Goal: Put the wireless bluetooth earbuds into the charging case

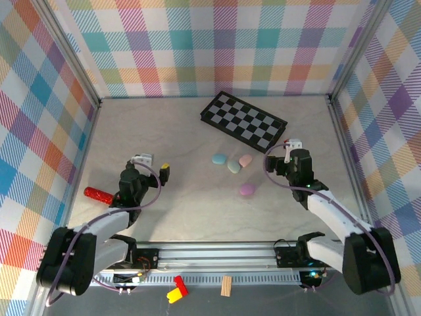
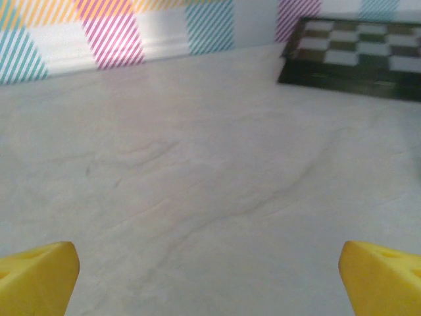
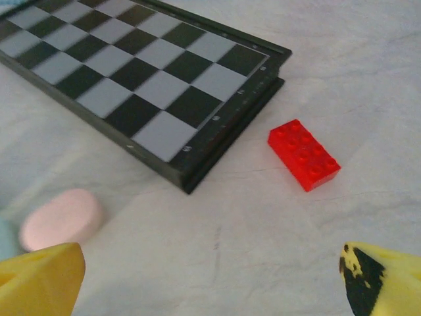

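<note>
One red glittery cylinder point(image 1: 99, 195) lies at the far left of the pale marbled table point(image 1: 184, 217), just beside the left arm. The left gripper point(image 1: 153, 164) has its yellow-tipped fingers spread wide over bare table (nothing sits between them). Toward the middle sit four pebble-shaped charging cases: blue point(image 1: 219, 158), whitish-green point(image 1: 234, 165) and pink point(image 1: 245, 160) clustered together, purple point(image 1: 247, 189) apart and nearer the arms. Behind them lies a black-and-grey checkered chessboard point(image 1: 243, 120). The right gripper point(image 3: 210, 276), likewise splayed and holding nothing, hovers just right of the cluster, near a red toy brick point(image 3: 304, 155).
</note>
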